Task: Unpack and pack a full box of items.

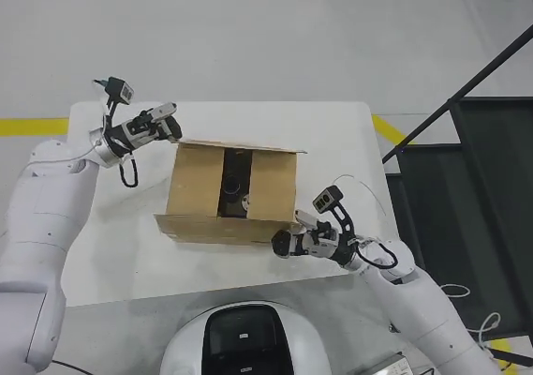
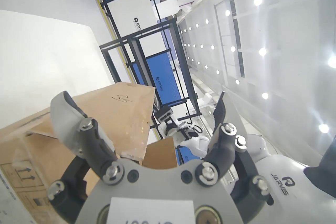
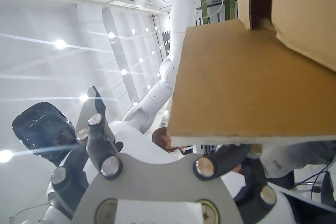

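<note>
A brown cardboard box [image 1: 233,192] stands in the middle of the white table [image 1: 116,253]. Its two top flaps lie nearly flat, and a narrow gap between them shows dark items [image 1: 236,187] inside. My left gripper [image 1: 168,122] is at the box's far left corner. In its wrist view it [image 2: 143,114] is open, with a raised flap [image 2: 123,114] beside one finger [image 2: 65,109]. My right gripper [image 1: 285,242] is at the near right corner, open [image 3: 168,125]. A flap [image 3: 249,88] lies across one of its fingers and hides it.
A black metal frame [image 1: 491,187] stands just right of the table. A yellow floor line [image 1: 13,127] runs behind the table. Bare tabletop lies left of the box and along the near edge.
</note>
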